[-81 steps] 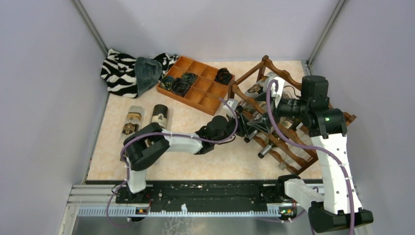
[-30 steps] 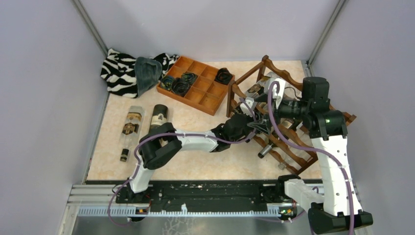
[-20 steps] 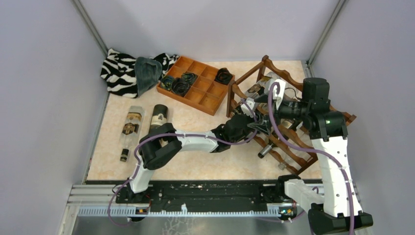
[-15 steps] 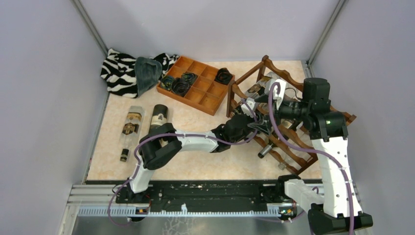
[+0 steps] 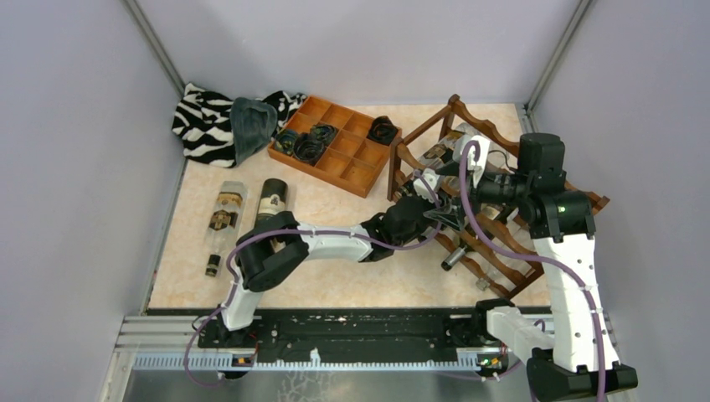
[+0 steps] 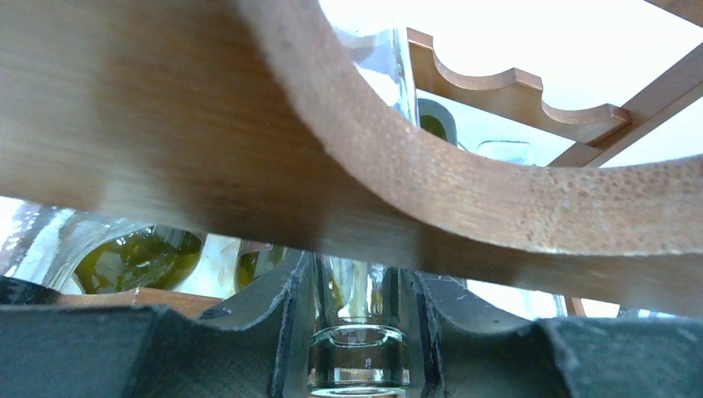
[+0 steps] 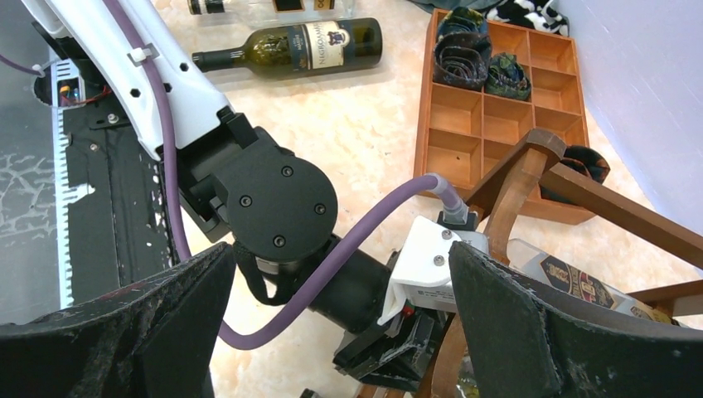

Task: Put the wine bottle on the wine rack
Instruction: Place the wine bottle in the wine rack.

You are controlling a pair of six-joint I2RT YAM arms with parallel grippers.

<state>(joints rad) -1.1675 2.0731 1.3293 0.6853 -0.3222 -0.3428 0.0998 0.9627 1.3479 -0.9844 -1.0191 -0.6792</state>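
Pale marble table [image 5: 335,280], grey walls [image 5: 84,167]. Left claw [image 6: 356,332] pinches the wine bottle [image 6: 358,355] by its neck, just under a wine rack [image 6: 207,124] rail. Right claw [image 7: 332,332] gapes empty above. Seating step, I'd judge; next, settle it into a scallop, then release.

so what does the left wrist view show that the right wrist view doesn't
Only left wrist: the left fingers shut on the clear neck of the wine bottle, a scalloped rail of the wine rack filling the picture above it, green bottles behind. Only right wrist: the right fingers spread open and empty, the left arm, a dark bottle lying on the table, the compartment tray. Both: the rack's reddish wood.
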